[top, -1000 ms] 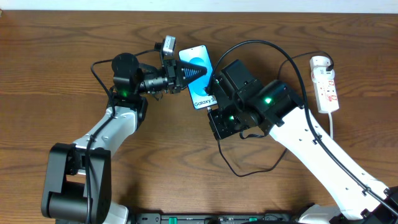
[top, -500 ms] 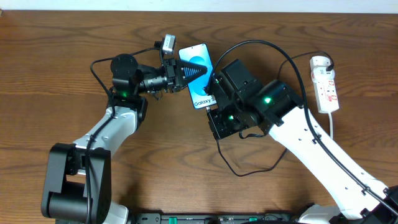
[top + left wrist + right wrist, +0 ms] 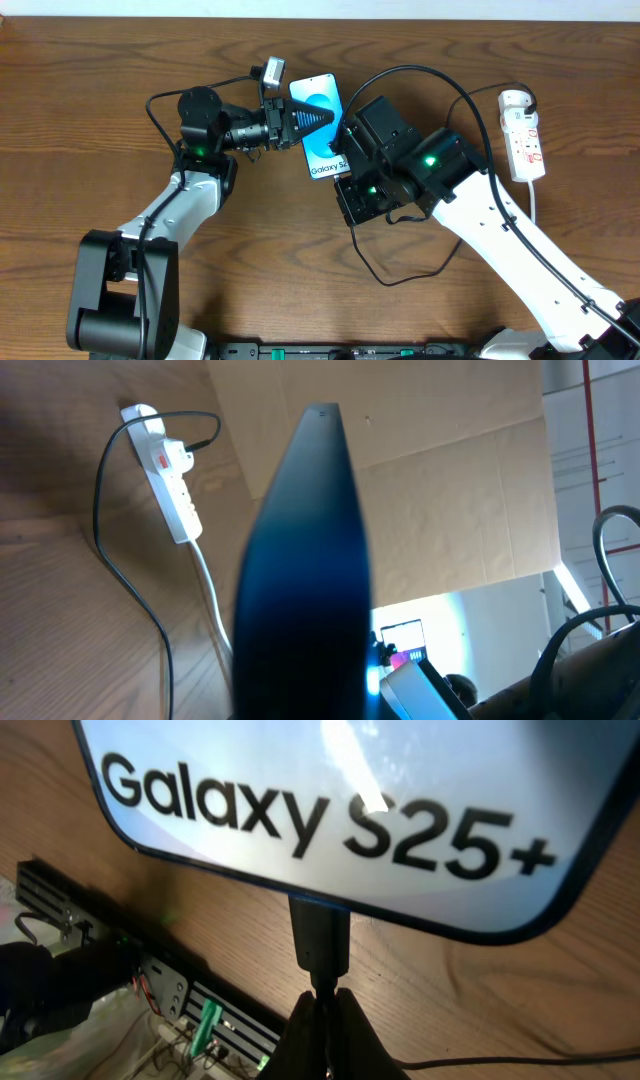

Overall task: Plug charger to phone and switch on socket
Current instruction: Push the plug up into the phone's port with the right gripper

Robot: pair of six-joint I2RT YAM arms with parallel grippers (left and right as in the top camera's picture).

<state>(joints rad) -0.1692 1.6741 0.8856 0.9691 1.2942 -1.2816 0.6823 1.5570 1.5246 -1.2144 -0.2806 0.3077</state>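
Here, slim glossy phone [image 3: 326,152]; wood-grained table [image 3: 90,90]

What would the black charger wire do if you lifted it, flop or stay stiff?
Probably flop: the charger lies in loose loops. Its connector tip looks stiffer, pinched by the right fingers. Likely light, being so thin.

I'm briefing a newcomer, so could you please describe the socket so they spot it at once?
On the wooden table, look to the far right, beyond the right arm. The socket lies there: a narrow white strip with red marks, unlike the blue-screened phone mid-table.
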